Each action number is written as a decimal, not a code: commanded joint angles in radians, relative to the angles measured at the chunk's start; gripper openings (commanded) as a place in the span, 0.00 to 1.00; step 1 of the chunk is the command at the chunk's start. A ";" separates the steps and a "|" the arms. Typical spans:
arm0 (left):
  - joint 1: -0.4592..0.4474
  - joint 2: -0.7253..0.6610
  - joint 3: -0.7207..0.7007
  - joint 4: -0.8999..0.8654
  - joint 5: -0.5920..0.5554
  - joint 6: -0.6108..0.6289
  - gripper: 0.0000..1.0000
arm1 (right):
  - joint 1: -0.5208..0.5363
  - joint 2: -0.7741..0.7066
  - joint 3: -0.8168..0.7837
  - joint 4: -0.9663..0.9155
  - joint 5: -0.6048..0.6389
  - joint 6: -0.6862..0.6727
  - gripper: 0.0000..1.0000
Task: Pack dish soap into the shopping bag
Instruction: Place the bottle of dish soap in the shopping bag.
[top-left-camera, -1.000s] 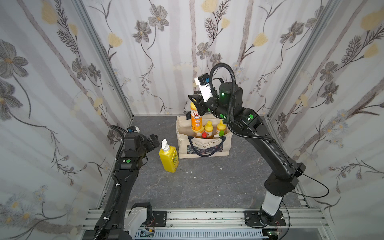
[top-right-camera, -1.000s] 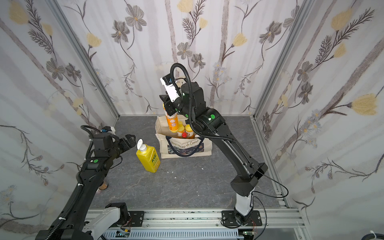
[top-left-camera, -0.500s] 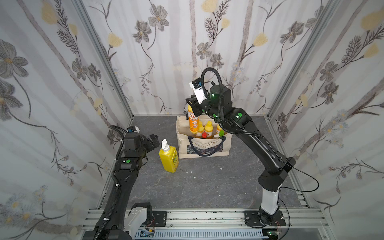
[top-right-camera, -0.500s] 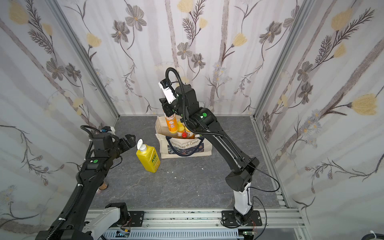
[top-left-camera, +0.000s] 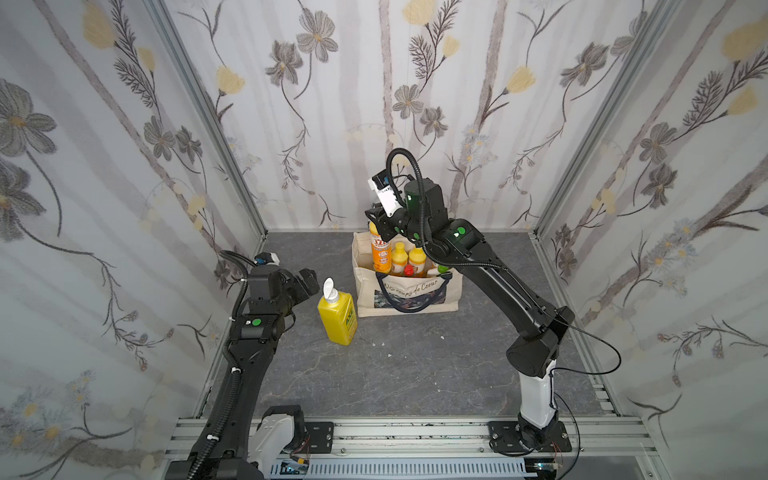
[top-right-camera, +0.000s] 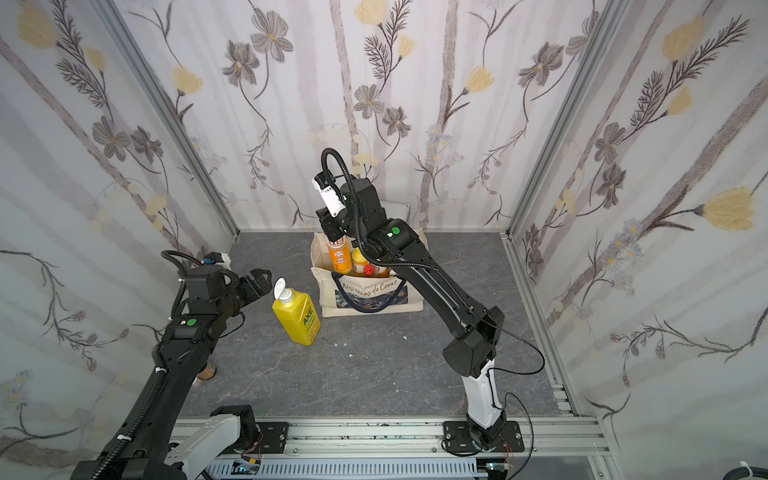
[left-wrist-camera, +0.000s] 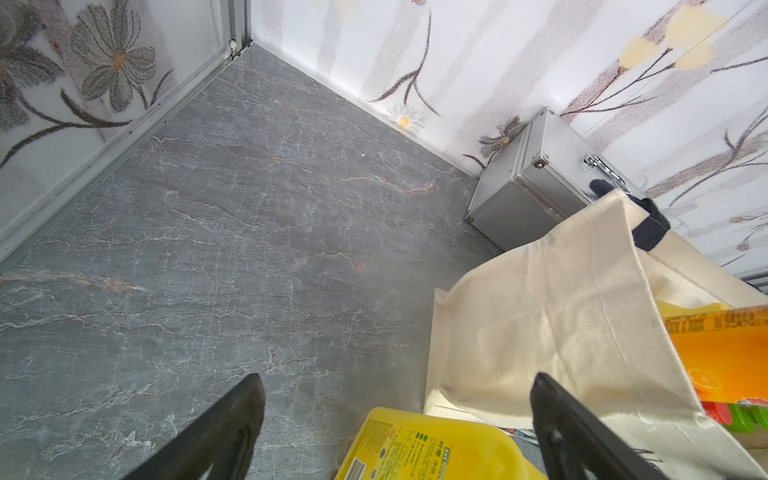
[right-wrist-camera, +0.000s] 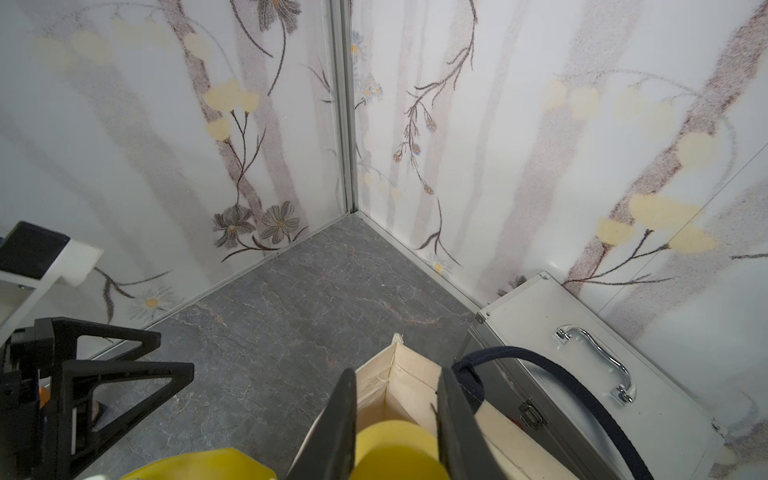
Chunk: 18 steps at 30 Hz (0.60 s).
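Right gripper: clamping the yellow cap of a slim orange bottle that is hanging partly inside the canvas tote, at its far-left corner. Left gripper: gaping wide and empty, near the yellow pump bottle that is standing just beside the tote.

Orange bottle: slim, yellow cap, printed label. Upright, cap pinched between the jaws of the right gripper, body hanging below them, lower part inside the shopping bag. Bag: cream canvas, navy handles, script "Nos coups de Coeur" over a dark picture; stands mouth up beneath those jaws. Inside, beside the held one: second orange bottle, third orange bottle, a red cap, a green cap. Pump bottle: big, yellow, white pump, upright on the floor outside the bag, just ahead of the left gripper, whose jaws stand wide apart and clear of it.
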 joint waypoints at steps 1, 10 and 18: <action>0.001 0.002 -0.003 0.018 0.001 0.001 1.00 | 0.001 -0.009 -0.037 0.083 -0.027 0.000 0.00; 0.001 0.002 -0.001 0.017 -0.003 0.001 1.00 | 0.002 -0.038 -0.177 0.119 -0.043 0.010 0.00; 0.001 0.003 -0.001 0.013 -0.005 0.001 1.00 | 0.002 -0.081 -0.340 0.219 -0.058 0.029 0.00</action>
